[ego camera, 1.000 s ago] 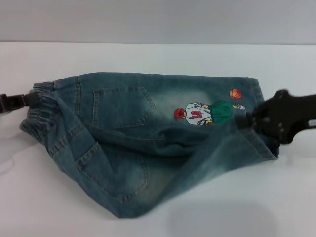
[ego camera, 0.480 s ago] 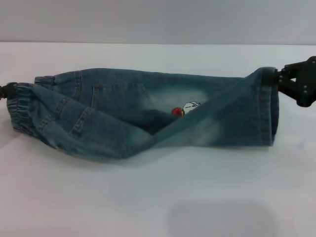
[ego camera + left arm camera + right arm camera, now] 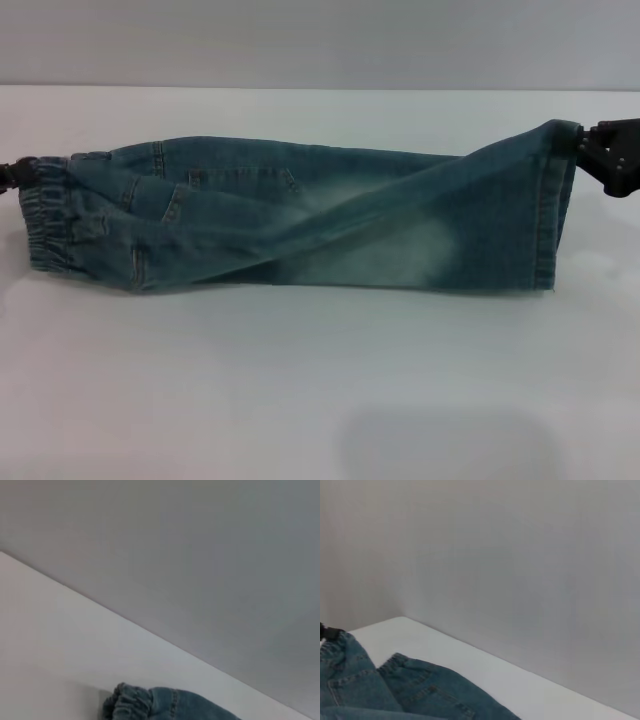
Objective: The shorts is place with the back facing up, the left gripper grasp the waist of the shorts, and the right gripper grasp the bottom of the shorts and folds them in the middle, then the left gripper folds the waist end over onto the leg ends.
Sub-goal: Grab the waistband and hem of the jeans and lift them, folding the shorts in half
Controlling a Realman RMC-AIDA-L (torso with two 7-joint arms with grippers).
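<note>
The blue-green denim shorts lie folded lengthwise in a long band across the white table. The ruffled waist is at the left end and the stitched bottom of the shorts is at the right end. One back pocket shows near the far edge. My left gripper is shut on the waist's far corner at the left edge of the head view. My right gripper is shut on the hem's raised far corner. The left wrist view shows mostly wall and table, with the gathered waist and some denim beside it at the bottom. The right wrist view shows the shorts and the left gripper far off.
A grey wall rises behind the table's far edge. White tabletop stretches in front of the shorts. A faint shadow falls on it near the front.
Both grippers carried the near edge of the shorts over to the far side. The shorts went from half open to a flat narrow band, and the embroidered figure is now covered.
</note>
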